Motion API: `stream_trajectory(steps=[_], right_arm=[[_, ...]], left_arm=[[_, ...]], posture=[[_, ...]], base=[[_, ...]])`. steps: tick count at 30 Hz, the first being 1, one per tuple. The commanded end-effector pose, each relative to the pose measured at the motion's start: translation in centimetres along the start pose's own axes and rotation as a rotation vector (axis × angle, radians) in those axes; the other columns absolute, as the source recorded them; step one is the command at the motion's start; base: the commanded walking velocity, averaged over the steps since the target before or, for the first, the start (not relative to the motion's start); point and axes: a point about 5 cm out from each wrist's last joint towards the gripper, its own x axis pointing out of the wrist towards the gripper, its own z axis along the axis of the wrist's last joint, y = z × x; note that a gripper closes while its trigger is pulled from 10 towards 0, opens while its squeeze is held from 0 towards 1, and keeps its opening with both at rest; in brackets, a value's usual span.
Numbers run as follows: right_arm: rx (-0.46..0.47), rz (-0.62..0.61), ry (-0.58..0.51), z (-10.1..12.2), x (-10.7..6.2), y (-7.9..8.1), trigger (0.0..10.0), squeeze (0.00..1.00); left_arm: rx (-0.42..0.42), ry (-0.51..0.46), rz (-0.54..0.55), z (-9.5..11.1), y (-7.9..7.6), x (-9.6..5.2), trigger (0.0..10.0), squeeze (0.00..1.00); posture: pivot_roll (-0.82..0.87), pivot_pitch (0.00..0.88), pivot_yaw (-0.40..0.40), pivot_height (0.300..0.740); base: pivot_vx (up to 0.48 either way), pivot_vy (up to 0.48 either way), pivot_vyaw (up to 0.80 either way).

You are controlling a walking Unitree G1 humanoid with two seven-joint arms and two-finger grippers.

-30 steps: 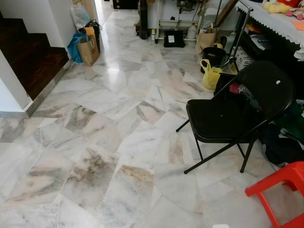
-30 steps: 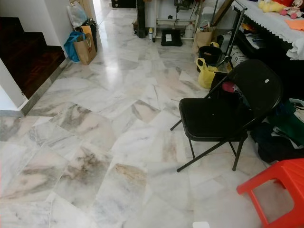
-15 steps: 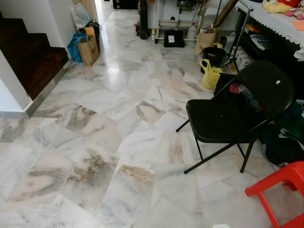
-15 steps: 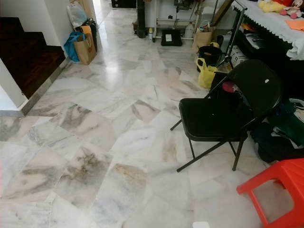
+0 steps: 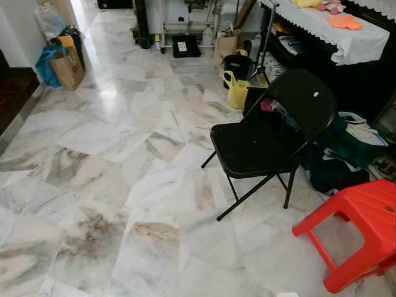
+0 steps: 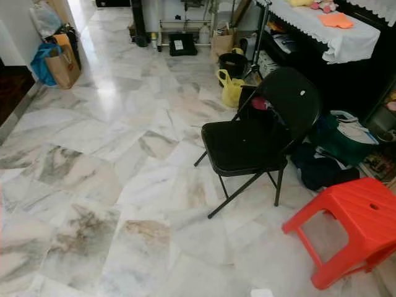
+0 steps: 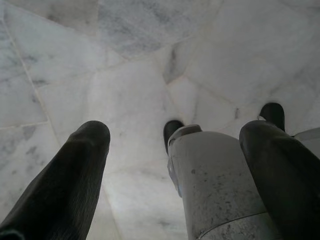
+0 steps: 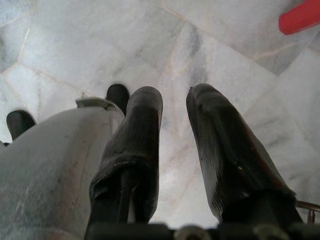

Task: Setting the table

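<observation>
On marble floor (image 5: 111, 161): one black chair (image 5: 260, 145); one red stool (image 5: 359, 229).

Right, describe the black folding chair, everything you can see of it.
The black folding chair stands unfolded and upright on the marble floor, its seat turned toward the open floor. The rounded backrest and flat seat look like painted metal, on thin crossed tubular legs. A small pale mark sits near the top of the backrest. The seat is bare. Something pink and dark bundles lie behind it; a red plastic stool stands apart nearby.
</observation>
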Motion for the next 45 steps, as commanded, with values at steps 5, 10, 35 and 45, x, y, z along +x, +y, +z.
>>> stream_trajectory(steps=[5, 10, 35, 45], right_arm=[[0.259, 0.121, -0.104, 4.2, 0.4, 1.3, 10.0, 0.00], [0.273, 0.088, -0.092, 3.6, 0.4, -0.7, 10.0, 0.00], [0.283, 0.080, -0.044, 1.7, 0.2, 0.6, 10.0, 0.00], [0.271, 0.067, -0.044, 1.6, 0.2, 0.1, 10.0, 0.00]], left_arm=[[0.007, -0.066, -0.052, 6.0, 1.5, 1.4, 10.0, 0.00], [0.029, -0.050, -0.047, 5.5, 1.7, 1.3, 10.0, 0.00], [0.082, -0.037, -0.053, 5.3, 3.1, 1.1, 10.0, 0.00], [0.079, -0.029, -0.055, 5.2, 2.4, 1.2, 10.0, 0.00]], posture=[[0.06, 0.091, -0.023, 0.740], [0.07, 0.102, -0.022, 0.740], [0.07, 0.097, 0.010, 0.740], [0.07, 0.082, 0.005, 0.740]], base=[[0.000, 0.000, -0.80], [0.000, 0.000, -0.80], [0.000, 0.000, -0.80], [0.000, 0.000, -0.80]])
